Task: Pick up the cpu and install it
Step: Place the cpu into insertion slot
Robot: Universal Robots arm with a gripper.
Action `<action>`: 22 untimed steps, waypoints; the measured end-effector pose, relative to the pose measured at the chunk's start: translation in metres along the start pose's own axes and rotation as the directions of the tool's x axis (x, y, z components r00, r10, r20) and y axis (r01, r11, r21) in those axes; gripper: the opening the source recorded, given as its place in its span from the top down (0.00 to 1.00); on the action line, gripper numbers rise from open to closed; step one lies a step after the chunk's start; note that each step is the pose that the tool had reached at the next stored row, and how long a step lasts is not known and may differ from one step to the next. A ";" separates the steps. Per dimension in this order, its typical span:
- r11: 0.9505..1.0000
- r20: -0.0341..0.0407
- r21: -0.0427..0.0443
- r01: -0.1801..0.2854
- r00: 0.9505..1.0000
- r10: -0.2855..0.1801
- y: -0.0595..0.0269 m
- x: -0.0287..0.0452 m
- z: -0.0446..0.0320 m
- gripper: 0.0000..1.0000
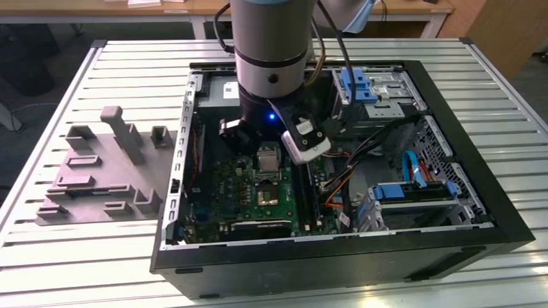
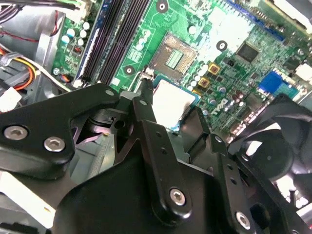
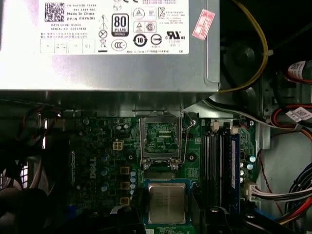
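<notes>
Dull silvery metal tops the cpu (image 3: 166,203); the circuit board (image 3: 92,146) gleams glossy green; the surface (image 1: 128,64) is ribbed metal.

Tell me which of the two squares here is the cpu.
The cpu is the plain silvery-topped square; the other, the socket, is green inside a metal frame.

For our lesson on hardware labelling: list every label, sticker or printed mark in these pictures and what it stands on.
White label, print and certification symbols, left unquoted: on the power supply box.
Pink sticker, too small to read: same box.
White lettering: on the motherboard.
White cable tags: blurred.
cpu: no readable mark.
</notes>
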State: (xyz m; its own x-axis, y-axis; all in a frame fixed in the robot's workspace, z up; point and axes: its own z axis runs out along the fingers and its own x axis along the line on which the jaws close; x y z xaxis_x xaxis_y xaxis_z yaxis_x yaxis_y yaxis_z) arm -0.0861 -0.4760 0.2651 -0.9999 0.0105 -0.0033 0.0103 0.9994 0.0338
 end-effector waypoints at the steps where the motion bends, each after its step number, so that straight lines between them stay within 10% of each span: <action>1: 1.000 0.000 0.000 0.003 1.000 -0.003 -0.0008 0.0000 0.0014 0.53; 22: 1.000 -0.001 0.000 0.010 1.000 -0.010 -0.0051 0.0001 0.0356 0.53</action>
State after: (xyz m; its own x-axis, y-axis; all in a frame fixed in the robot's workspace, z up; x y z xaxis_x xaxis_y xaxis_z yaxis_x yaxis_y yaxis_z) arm -0.0861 -0.4798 0.2293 -1.0000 0.0007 -0.0021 0.0007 0.9994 0.0339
